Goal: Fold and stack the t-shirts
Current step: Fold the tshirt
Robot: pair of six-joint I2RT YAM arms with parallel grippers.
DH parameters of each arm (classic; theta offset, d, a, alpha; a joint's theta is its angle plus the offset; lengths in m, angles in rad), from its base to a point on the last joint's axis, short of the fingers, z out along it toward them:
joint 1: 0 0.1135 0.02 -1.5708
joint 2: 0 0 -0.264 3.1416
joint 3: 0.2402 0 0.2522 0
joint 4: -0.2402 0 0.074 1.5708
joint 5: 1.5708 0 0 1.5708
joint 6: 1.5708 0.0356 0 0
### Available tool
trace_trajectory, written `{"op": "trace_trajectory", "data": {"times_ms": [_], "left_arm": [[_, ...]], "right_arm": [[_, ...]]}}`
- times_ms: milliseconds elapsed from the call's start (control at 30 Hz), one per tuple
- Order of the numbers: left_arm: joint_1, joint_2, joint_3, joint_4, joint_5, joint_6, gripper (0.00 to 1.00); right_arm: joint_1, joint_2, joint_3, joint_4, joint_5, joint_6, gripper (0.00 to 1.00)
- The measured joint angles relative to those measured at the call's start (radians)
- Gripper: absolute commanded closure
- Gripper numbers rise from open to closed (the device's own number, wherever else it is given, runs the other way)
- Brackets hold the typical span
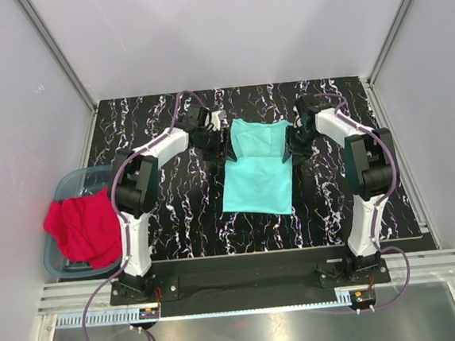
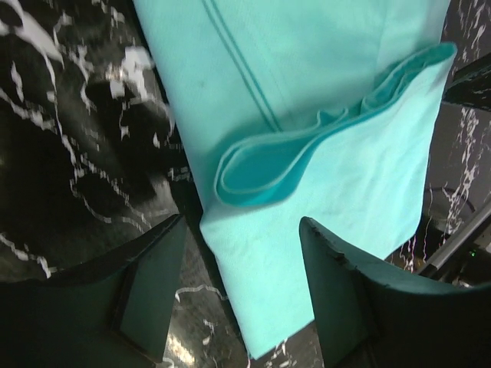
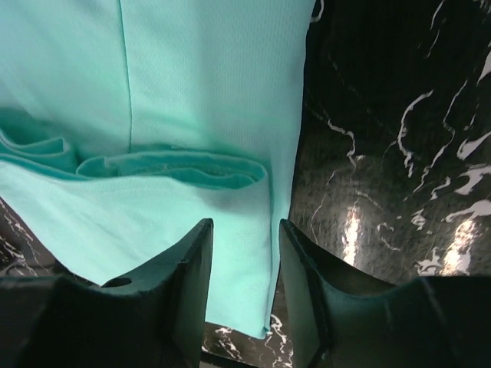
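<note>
- Shirt, mint-teal [image 1: 255,168]: it lies flat on the black marbled surface [image 1: 176,223], between my two sets of fingers, narrowed to a long strip. One end is doubled over, so a soft looped fold runs across it.
- That fold sits just ahead of my fingertips on both sides. Each side edge of the strip passes under the gap between a pair of fingers.
- My left fingers [image 1: 209,146] stand wide apart over the shirt's left edge, with nothing pinched. The cloth rests loose below them.
- My right fingers [image 1: 295,144] are parted less widely and straddle the right edge. They grip nothing either.
- As I judge it, the step in hand is to take both edges for the next fold.
- To do it well, I should come down at matching spots on each side and catch every layer at the edge, not only the top one.
- I should then lift both sides together and travel at one pace, so that the strip lands square and unwrinkled.
- The red shirt [image 1: 81,227] is well out beyond my left fingers, heaped inside the tub [image 1: 69,183]. It is unfolded, so I reckon the task is not yet half done.
</note>
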Motion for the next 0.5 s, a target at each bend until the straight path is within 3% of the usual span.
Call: {"op": "trace_trajectory", "data": {"times_ms": [367, 500], "left_arm": [[-0.001, 0.057, 0.054, 0.039, 0.005, -0.015, 0.48], [-0.001, 0.067, 0.058, 0.042, 0.006, -0.029, 0.57]], "right_arm": [[-0.001, 0.114, 0.119, -0.024, 0.017, -0.029, 0.53], [-0.001, 0.13, 0.133, -0.029, 0.016, -0.036, 0.63]]}}
